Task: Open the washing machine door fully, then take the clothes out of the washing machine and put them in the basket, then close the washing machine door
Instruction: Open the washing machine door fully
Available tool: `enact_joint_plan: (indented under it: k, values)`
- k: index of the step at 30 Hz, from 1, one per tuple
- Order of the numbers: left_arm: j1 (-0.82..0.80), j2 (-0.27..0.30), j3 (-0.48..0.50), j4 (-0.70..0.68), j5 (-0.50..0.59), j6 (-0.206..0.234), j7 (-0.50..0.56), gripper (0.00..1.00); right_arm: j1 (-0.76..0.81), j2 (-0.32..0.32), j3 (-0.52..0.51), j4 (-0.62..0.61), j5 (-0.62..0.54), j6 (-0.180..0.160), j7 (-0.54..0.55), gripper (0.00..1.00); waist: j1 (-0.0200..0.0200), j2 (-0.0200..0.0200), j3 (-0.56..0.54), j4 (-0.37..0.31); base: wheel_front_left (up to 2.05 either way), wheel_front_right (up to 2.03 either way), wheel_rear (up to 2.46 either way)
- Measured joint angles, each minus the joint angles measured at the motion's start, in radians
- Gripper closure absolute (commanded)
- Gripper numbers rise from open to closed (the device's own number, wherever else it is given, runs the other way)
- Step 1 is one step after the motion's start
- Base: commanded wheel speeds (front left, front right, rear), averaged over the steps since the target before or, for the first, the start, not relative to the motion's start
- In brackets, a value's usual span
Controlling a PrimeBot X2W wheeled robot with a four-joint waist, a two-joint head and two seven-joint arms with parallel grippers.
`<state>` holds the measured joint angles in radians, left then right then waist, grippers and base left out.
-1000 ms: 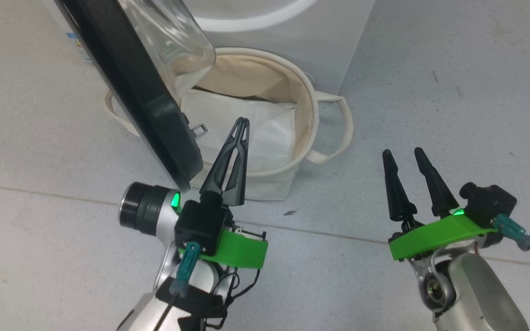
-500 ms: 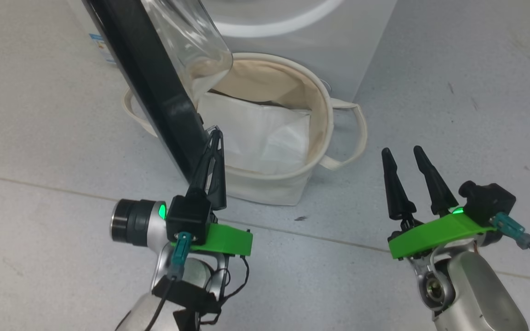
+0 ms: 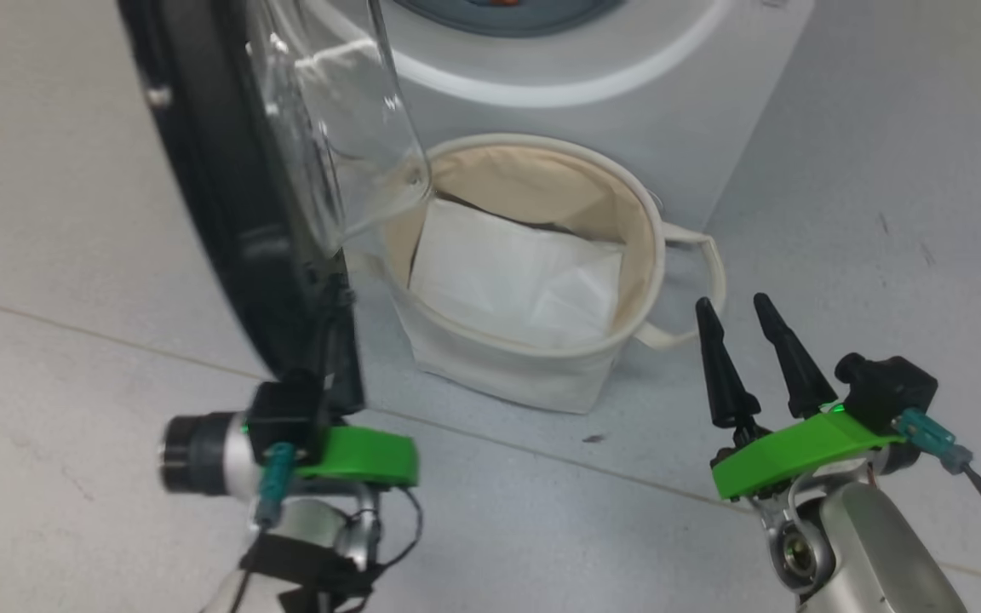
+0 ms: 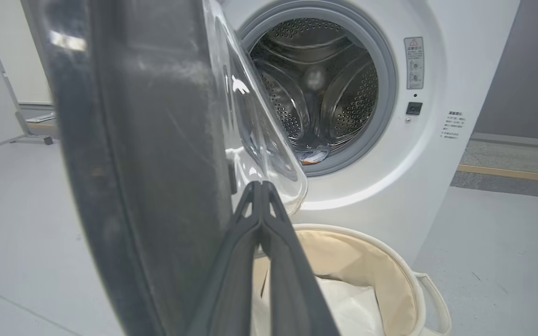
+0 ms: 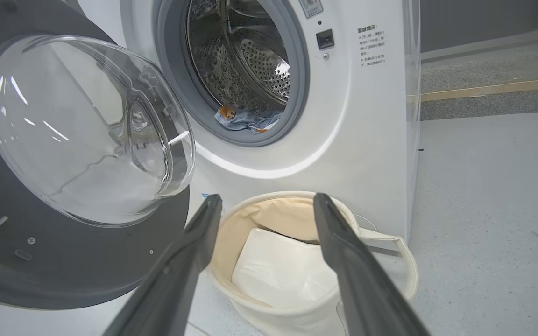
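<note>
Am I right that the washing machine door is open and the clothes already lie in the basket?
Not quite: the washing machine door is open, but the clothes lie in the drum, not the basket, as the right wrist view shows.

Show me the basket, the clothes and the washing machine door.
the basket [image 5: 273, 215]: right wrist view, beige inner lining.
the clothes [image 5: 246, 119]: right wrist view, light blue fabric.
the washing machine door [image 5: 77, 130]: right wrist view, clear glass bowl.

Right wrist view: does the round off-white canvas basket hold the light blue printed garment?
No, the garment lies in the drum; the basket holds a white sheet.
</note>
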<state>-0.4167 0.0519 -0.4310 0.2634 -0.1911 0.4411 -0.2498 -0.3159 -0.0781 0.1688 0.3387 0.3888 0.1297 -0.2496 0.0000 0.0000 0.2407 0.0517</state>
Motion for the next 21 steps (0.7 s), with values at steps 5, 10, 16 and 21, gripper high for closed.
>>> enact_joint_plan:
  k: [5, 10, 16, 21]
  values:
    - [0.026, 0.04, 0.072, 0.003, -0.035, 0.009, 0.0, 1.0, 0.015, 0.0, 0.011, 0.005, 0.0, 0.0, 0.0, 0.0, 0.0, 0.0, -0.031, 0.023, 0.0, 0.0, 0.0]
    - [0.029, 0.089, 0.144, 0.034, -0.071, 0.009, 0.0, 1.0, 0.02, 0.001, 0.013, 0.015, -0.001, 0.0, 0.0, 0.0, 0.0, 0.0, -0.05, 0.03, 0.0, 0.0, 0.0]
    - [0.029, 0.14, 0.218, 0.074, -0.117, 0.009, 0.001, 1.0, 0.039, 0.001, 0.016, 0.023, -0.002, 0.0, 0.0, 0.0, 0.0, 0.0, -0.051, 0.024, 0.0, 0.0, 0.0]
    - [0.029, 0.164, 0.265, 0.088, -0.143, 0.011, 0.001, 1.0, 0.039, 0.002, 0.017, 0.024, -0.002, 0.0, 0.0, 0.0, 0.0, 0.0, -0.045, 0.016, 0.0, 0.0, 0.0]
